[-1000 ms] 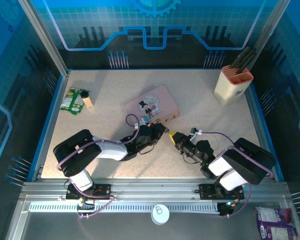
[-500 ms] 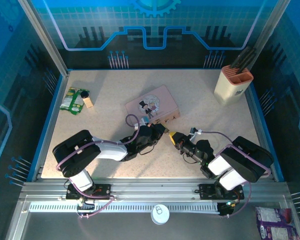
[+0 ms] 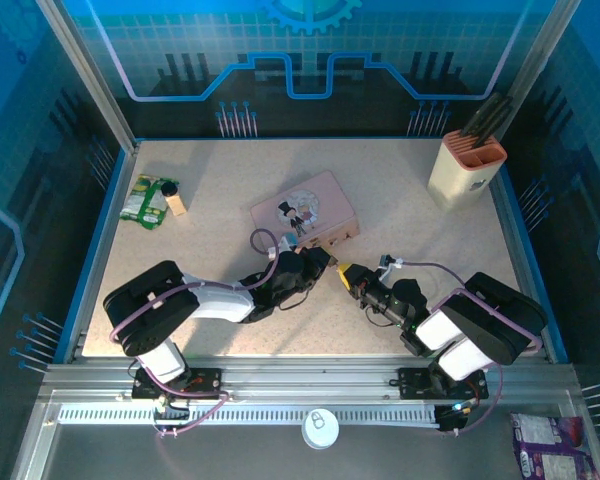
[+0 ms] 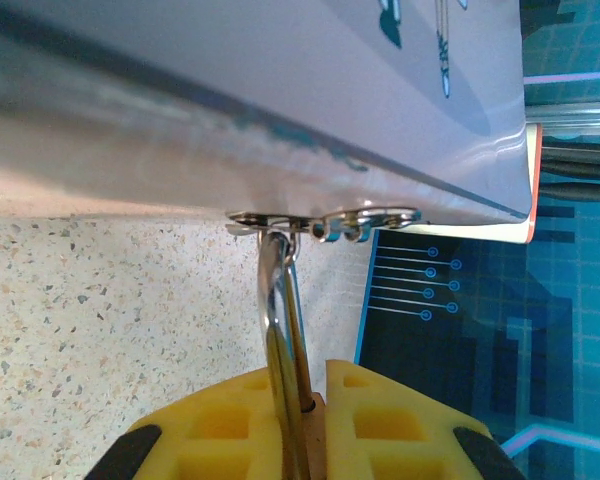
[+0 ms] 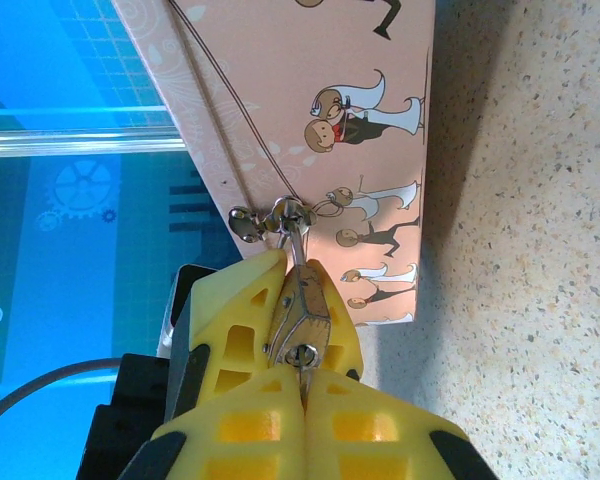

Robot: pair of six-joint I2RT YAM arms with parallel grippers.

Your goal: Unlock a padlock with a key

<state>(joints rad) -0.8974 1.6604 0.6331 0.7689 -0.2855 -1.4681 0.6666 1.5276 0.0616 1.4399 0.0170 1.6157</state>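
The brass padlock (image 5: 302,310) hangs by its thin silver shackle (image 4: 283,320) from the hasp (image 4: 325,220) on the front of the pink tin (image 3: 305,208). My left gripper (image 4: 305,440) is shut on the padlock body, its yellow fingers (image 5: 235,310) on both sides of it. The small silvery key (image 5: 303,372) is pinched in my right gripper (image 5: 305,400), which is shut on it, and the key's tip sits in the keyhole at the bottom of the lock. In the top view the left gripper (image 3: 323,262) and the right gripper (image 3: 346,275) meet just in front of the tin.
A beige knife block (image 3: 467,165) stands at the back right. A green packet (image 3: 143,200) and a small tan piece (image 3: 175,203) lie at the back left. The blue table rim (image 3: 100,240) runs along the sides.
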